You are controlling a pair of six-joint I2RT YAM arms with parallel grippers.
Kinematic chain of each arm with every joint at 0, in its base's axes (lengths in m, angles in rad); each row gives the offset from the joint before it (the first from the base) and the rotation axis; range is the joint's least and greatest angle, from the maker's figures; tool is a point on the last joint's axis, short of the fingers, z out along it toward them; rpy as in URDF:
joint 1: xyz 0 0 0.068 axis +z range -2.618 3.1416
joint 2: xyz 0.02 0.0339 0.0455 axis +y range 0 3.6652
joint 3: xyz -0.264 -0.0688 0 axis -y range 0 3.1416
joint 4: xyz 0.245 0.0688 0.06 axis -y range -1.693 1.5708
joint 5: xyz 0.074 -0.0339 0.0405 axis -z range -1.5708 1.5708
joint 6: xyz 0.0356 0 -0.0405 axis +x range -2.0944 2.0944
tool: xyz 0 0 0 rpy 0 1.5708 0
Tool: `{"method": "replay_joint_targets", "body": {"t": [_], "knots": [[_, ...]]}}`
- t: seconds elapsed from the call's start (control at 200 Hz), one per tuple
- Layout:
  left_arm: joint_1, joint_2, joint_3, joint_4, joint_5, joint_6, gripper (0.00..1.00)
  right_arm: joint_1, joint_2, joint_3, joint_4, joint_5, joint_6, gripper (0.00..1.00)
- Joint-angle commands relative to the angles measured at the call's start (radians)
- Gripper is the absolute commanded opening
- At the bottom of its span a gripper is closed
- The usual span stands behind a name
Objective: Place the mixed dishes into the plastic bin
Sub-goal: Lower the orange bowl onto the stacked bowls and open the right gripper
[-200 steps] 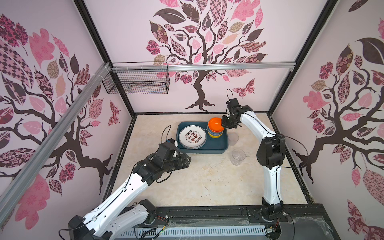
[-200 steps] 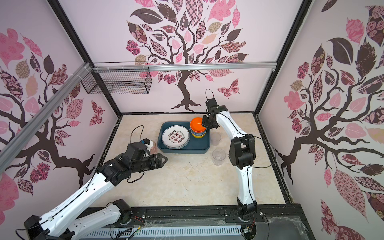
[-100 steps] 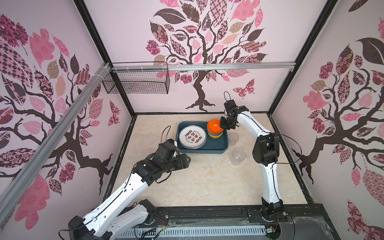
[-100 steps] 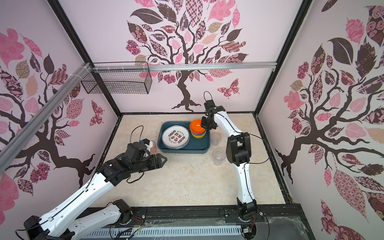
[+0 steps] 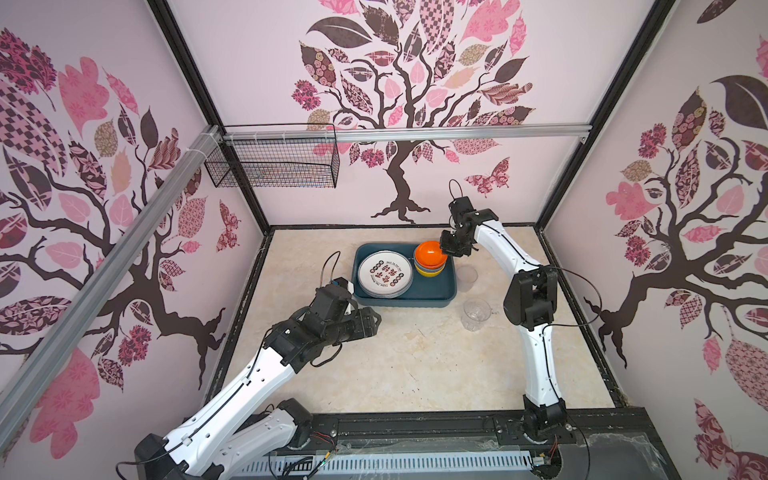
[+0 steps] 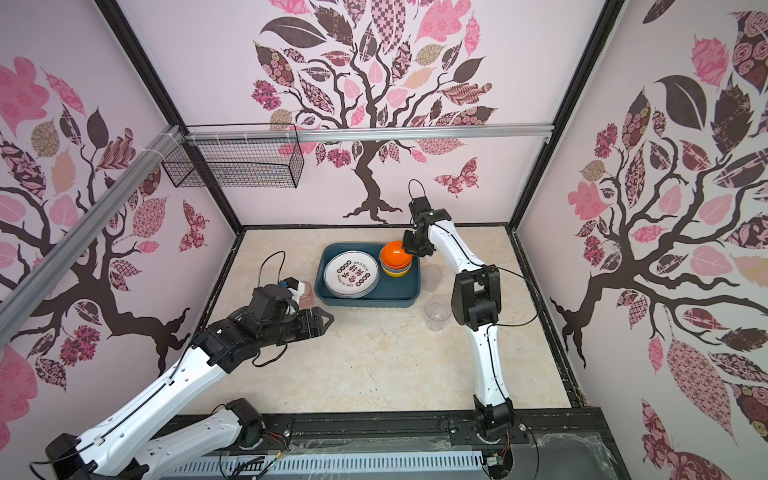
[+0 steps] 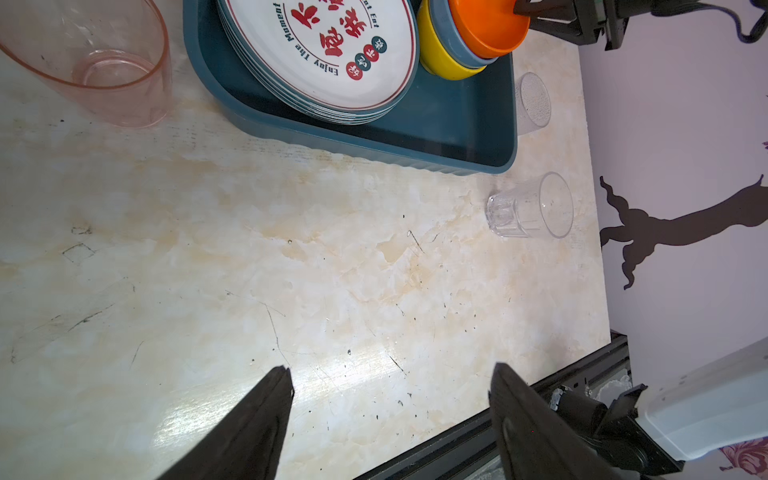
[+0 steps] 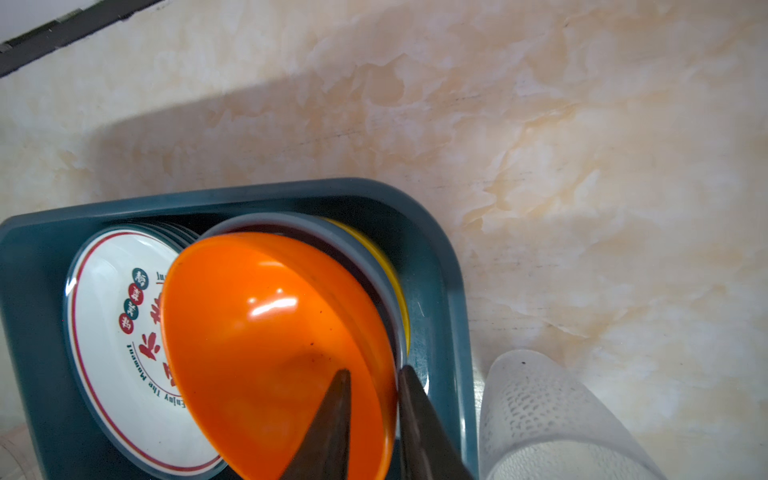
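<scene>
The dark teal plastic bin (image 5: pixel 415 301) (image 6: pixel 365 302) holds a stack of white plates (image 5: pixel 384 274) (image 7: pixel 332 50) and a yellow bowl (image 7: pixel 440 62) with a blue bowl (image 8: pixel 332 232) nested in it. An orange bowl (image 5: pixel 430 253) (image 8: pixel 257 332) leans tilted in the blue one. My right gripper (image 5: pixel 446 249) (image 8: pixel 375 370) straddles the orange rim, one finger inside and one outside, open with a narrow gap. My left gripper (image 5: pixel 374 322) (image 7: pixel 390 368) hangs open and empty over bare table before the bin. A pinkish cup (image 7: pixel 95 62) stands left of the bin.
A clear cup (image 5: pixel 476 313) (image 7: pixel 528 208) and a frosted cup (image 5: pixel 466 276) (image 8: pixel 540 415) stand on the table just right of the bin. A black wire basket (image 5: pixel 274 166) hangs on the back rail, well above the table.
The right gripper has shifted slightly left with the orange bowl over the bowl stack, and its jaws have parted a little. The left arm has not moved.
</scene>
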Motion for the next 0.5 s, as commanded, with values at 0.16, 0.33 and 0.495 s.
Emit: {"method": "replay_joint_targets", "body": {"t": [0.16,0.33,0.495], "knots": [[0.006,-0.021,-0.008,0.004,0.0,-0.009,0.78,-0.001,-0.046,0.029,-0.058,0.061,-0.018,0.34],[0.005,-0.03,-0.015,0.009,0.005,-0.015,0.78,-0.001,-0.118,-0.017,-0.046,0.077,-0.02,0.37],[0.006,-0.042,-0.014,0.003,0.004,-0.017,0.78,-0.001,-0.205,-0.101,-0.017,0.082,-0.02,0.38]]}}
